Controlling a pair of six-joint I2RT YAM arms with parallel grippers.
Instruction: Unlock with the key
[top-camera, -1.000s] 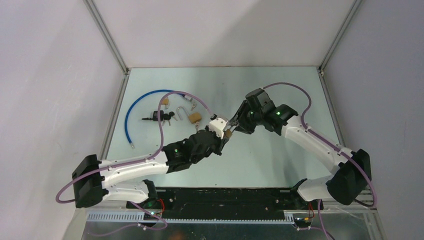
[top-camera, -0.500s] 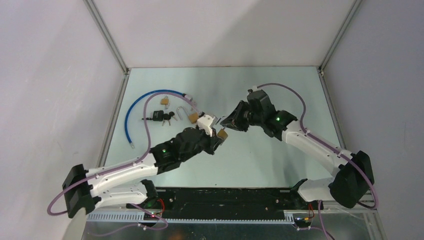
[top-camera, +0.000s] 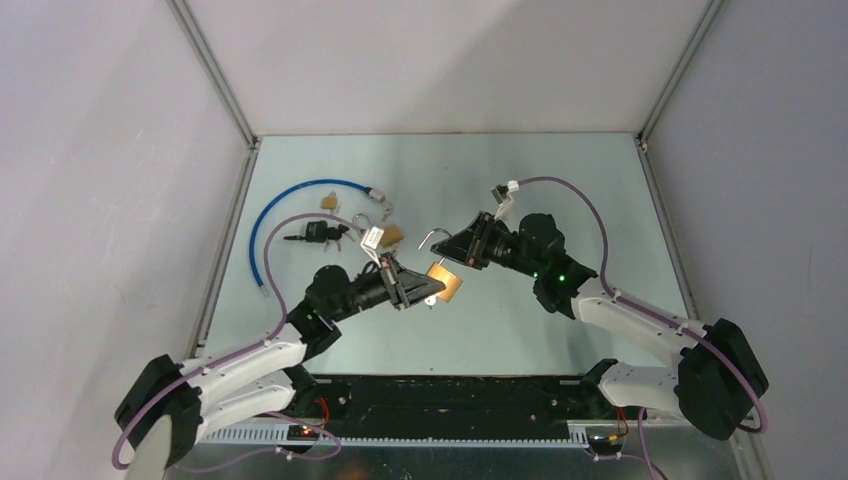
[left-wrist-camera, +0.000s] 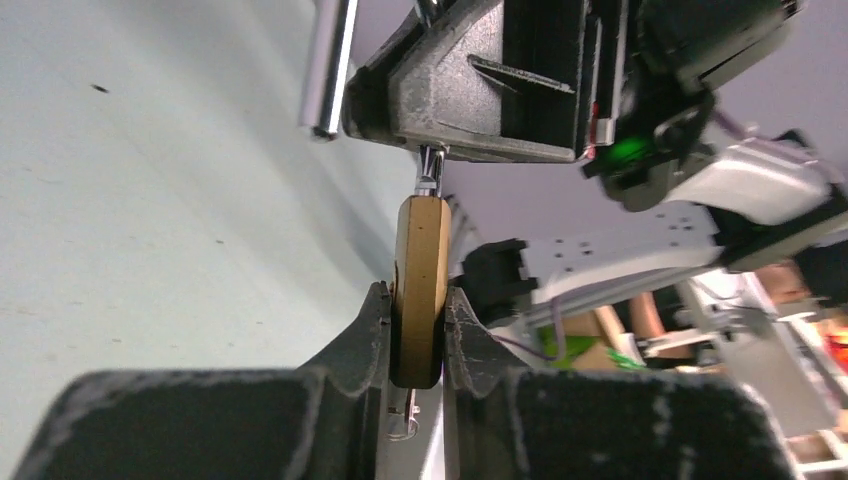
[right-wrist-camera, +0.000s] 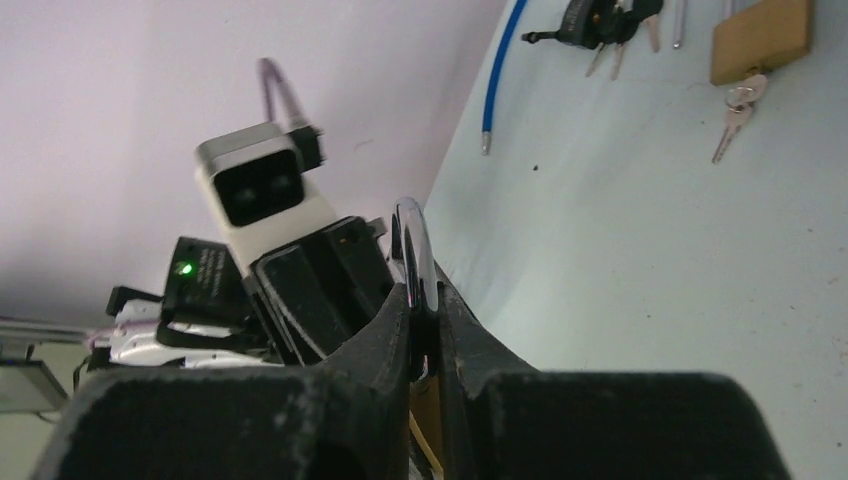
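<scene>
**Padlock looking sprung, held up between both claws**

Padlock (top-camera: 446, 288) is sitting between your two claws over the middle of the table (top-camera: 560, 180), and you are holding it at both ends. On the left, your left claw (top-camera: 422, 288) is clamping shut on the brass body, with its pads against the flat faces. To its right, your right claw (top-camera: 466, 248) is pinching shut on the steel shackle (left-wrist-camera: 330, 60).

In the left wrist view one shackle leg is entering the body while the other end is hanging clear of it. I am therefore judging the lock as already sprung. What is remaining looks like drawing the shackle out or swinging it aside. A small ring (left-wrist-camera: 402, 426) is showing under the body, but I cannot tell whether a key is sitting in the keyhole.

The long axis is running from claw to claw. The keyhole end is facing your left claw, and the shackle end is pointing toward your right claw and the far side.
</scene>
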